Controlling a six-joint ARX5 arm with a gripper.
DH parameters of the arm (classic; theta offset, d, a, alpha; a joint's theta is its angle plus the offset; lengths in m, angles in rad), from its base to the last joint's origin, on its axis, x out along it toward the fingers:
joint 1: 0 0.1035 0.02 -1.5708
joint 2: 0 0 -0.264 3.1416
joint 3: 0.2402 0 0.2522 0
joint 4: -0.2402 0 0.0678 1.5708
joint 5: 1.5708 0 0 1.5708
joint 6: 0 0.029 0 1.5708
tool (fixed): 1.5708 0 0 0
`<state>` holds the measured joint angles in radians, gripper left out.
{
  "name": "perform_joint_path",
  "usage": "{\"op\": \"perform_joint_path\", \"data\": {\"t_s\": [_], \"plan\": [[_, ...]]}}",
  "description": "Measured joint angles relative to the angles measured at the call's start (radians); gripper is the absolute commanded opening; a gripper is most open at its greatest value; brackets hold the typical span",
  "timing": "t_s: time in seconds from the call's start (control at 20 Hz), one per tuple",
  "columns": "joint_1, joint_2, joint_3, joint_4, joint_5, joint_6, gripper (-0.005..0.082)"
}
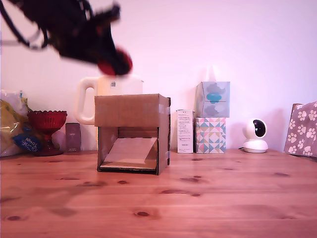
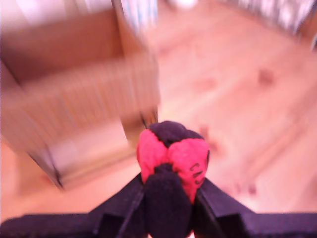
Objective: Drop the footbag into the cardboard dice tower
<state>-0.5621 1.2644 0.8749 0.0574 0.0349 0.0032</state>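
Observation:
The red and black footbag (image 2: pixel 171 158) sits clamped between my gripper's dark fingers (image 2: pixel 124 208), so the gripper (image 1: pixel 115 63) is shut on it. In the exterior view the arm is blurred, high above the table, with the footbag (image 1: pixel 116 63) a little above the top of the brown cardboard dice tower (image 1: pixel 132 133) and over its left half. The tower stands at the table's middle, its front cut-out showing the slanted ramp (image 1: pixel 131 150). The wrist view shows the tower (image 2: pixel 74 94) blurred below and beyond the footbag.
A white jug (image 1: pixel 106 96) stands behind the tower. A red goblet (image 1: pixel 47 130) and bags are at the exterior view's left. Stacked patterned tissue boxes (image 1: pixel 211 117), a white carton (image 1: pixel 184 131), a small camera (image 1: pixel 255 136) and a paw-print box (image 1: pixel 302 129) are at the right.

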Motion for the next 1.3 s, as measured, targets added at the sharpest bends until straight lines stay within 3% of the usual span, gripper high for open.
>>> {"op": "perform_joint_path", "data": {"t_s": [0.25,0.4,0.65,0.95,1.15,1.3], "plan": [[0.070,0.033,0.000,0.288,-0.010,0.000,0.0143],[0.088,0.092,0.005,0.370,0.001,0.000,0.0143],[0.095,0.287,0.179,0.229,0.027,0.000,0.0143],[0.120,0.452,0.477,-0.084,0.062,0.000,0.0145],[0.127,0.510,0.562,-0.205,0.068,0.000,0.0145],[0.127,0.518,0.588,-0.208,0.069,0.000,0.0164]]}}
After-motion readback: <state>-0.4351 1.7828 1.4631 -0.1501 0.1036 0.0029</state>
